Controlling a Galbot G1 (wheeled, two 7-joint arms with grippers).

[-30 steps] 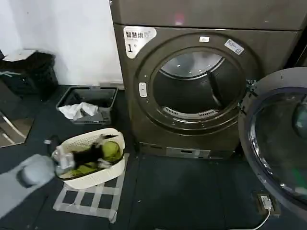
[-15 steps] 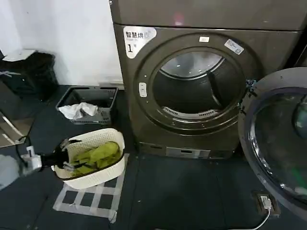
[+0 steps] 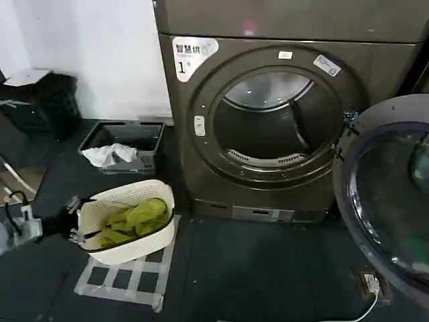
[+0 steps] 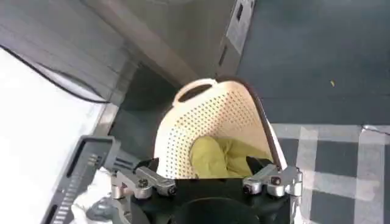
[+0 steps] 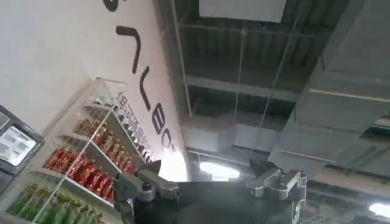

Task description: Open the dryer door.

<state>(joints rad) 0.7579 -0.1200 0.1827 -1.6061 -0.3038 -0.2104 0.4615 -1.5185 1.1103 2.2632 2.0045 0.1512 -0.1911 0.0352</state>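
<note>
Already one dryer door point(image 3: 392, 201) swung open; left gripper point(image 3: 72, 219) jaws spread beside one basket point(image 3: 151, 243).

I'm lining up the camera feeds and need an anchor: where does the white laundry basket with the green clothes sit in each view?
Head view: white laundry basket on the floor at lower left, on a taped grid, left of the dryer.
Left wrist view: the basket fills the middle, just beyond the open left gripper.
Right wrist view: not in it; ceiling and shelves.
Shared landmark: the green clothes inside the basket.

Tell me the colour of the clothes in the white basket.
Yellow-green clothes lie in the basket, best in the head view, beside the left gripper.
</note>
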